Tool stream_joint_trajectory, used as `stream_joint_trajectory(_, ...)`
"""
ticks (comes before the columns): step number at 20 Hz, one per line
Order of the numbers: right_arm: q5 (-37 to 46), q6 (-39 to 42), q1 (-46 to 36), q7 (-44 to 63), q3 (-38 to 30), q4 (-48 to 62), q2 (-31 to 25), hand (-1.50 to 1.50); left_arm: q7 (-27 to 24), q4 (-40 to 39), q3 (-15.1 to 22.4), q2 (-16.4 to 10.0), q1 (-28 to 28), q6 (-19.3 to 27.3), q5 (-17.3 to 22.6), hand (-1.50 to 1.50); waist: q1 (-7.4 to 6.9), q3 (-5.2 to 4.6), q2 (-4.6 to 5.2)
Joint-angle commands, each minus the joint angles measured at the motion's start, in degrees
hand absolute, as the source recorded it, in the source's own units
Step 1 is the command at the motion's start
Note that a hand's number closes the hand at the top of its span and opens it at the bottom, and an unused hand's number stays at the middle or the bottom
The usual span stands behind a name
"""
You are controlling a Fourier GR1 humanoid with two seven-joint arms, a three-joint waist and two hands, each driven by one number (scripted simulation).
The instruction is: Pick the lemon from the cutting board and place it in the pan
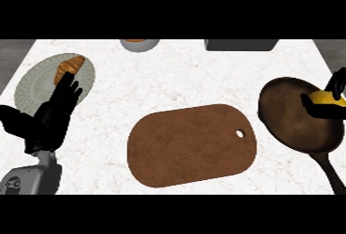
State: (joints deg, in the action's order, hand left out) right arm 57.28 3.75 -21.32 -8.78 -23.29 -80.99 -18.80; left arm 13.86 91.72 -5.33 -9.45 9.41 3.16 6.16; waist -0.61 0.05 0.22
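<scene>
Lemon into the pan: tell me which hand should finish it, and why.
Right. The right hand curls round the lemon above the pan; the left hand is open at the far side, by the plate, with the cutting board between.

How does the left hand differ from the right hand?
The left hand has straight fingers and holds nothing; the right hand curls its fingers round the lemon. The left hand is by the plate; the right hand is over the pan. Both are black.

White, faintly veined marble counter (182, 77), dark grey floor (13, 50) beyond both far corners.
</scene>
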Motion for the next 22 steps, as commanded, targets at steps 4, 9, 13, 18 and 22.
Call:
stream_joint_trajectory(4,0.83,-13.62,-5.68,-11.34,-0.21,26.00,-1.56,1.50,0.77,0.54,0.91,1.19,0.91,0.85,-0.84,0.00,-0.43,0.02,0.11)
stream_joint_trajectory(9,0.86,-12.70,-12.04,-3.37,-3.67,37.60,-2.60,1.50,3.14,-1.48,-1.64,-1.62,4.48,-0.75,0.99,0.00,-0.77,0.04,0.38)
stream_joint_trajectory(13,-1.04,-11.68,-14.62,-6.72,-4.98,48.24,-5.13,-1.50,-1.04,-1.96,-1.63,-0.78,0.76,-2.16,1.30,0.00,-0.80,0.03,0.30)
stream_joint_trajectory(18,-4.49,-14.63,-16.45,-14.03,-6.90,56.52,-6.71,-1.50,2.99,0.13,0.71,0.69,3.51,0.86,-1.46,0.00,-0.50,0.07,0.26)
stream_joint_trajectory(22,-14.34,-8.64,-15.36,-21.81,-14.02,52.43,-9.68,-1.50,-0.70,1.64,-0.18,0.76,-1.98,-0.80,-0.13,0.00,0.18,0.04,-0.17)
